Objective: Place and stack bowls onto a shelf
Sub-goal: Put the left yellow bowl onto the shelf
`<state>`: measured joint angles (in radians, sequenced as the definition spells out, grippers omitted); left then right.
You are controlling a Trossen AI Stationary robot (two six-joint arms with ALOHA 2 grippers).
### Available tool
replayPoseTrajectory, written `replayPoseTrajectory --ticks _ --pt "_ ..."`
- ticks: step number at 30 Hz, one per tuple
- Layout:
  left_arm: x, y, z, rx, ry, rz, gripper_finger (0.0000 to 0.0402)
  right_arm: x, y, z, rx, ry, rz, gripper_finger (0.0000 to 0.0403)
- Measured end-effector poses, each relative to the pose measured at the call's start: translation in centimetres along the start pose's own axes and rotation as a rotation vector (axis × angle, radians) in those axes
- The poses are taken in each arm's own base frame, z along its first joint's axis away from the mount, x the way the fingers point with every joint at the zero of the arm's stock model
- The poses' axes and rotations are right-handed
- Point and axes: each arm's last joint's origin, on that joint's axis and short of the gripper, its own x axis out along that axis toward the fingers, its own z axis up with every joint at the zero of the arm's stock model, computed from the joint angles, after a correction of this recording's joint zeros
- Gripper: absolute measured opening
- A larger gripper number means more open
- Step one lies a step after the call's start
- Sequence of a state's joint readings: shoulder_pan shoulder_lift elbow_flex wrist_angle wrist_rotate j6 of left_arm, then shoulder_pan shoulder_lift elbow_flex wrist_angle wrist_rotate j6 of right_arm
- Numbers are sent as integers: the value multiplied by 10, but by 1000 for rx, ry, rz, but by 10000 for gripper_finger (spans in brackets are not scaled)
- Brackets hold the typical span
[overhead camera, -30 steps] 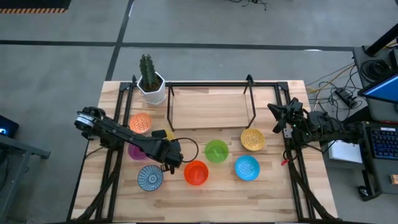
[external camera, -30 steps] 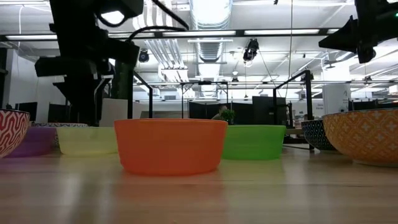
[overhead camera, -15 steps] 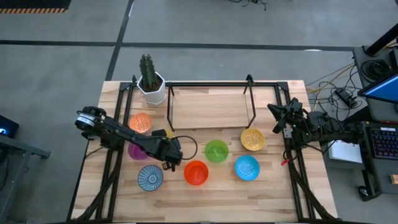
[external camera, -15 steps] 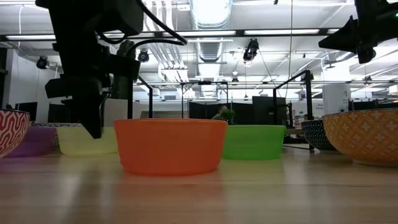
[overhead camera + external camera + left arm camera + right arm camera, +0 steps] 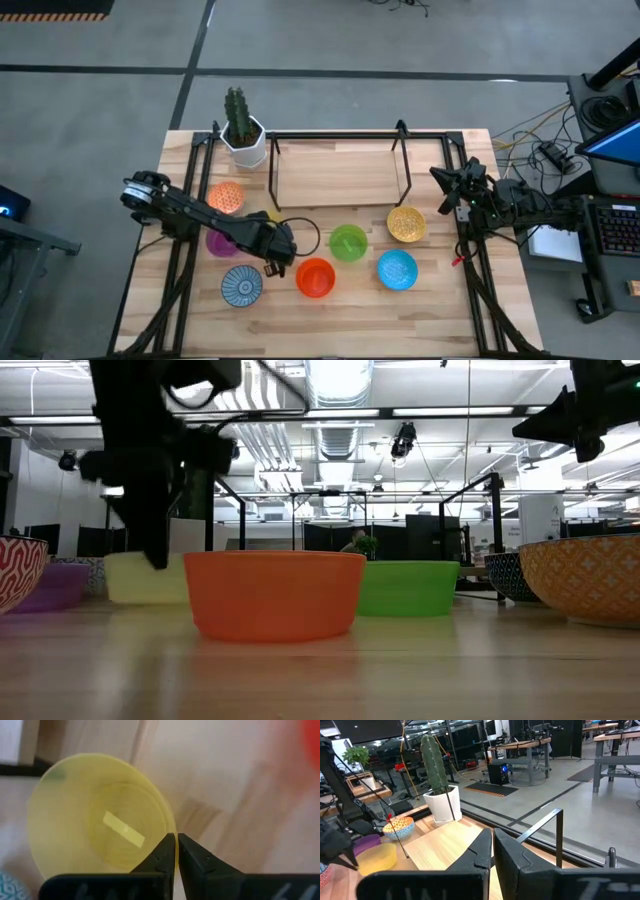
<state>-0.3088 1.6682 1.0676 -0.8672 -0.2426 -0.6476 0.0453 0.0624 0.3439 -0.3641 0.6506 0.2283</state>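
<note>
On the pale plank tabletop [image 5: 340, 300], left gripper [image 5: 176, 840] pinching the round translucent yellow bowl's [image 5: 95, 815] thin rim.

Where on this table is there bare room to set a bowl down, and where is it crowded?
The shelf board is bare from the cactus pot across to its right post. The table's front strip, below the orange-red bowl and blue bowl, is free too. It is crowded at left, where the left gripper pinches the yellow bowl.
</note>
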Motion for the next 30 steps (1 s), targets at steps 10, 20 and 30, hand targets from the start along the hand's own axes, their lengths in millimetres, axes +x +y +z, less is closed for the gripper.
replayPoseTrajectory --ticks 10,20,30 --pt "-62 -7 51 137 -264 -12 0 0 0 0 -1 0 0 9" --pt "-69 48 104 99 -430 101 0 0 0 0 -3 0 0 9" --pt "-38 107 126 -60 -351 167 0 0 0 0 -16 -2 -2 9"
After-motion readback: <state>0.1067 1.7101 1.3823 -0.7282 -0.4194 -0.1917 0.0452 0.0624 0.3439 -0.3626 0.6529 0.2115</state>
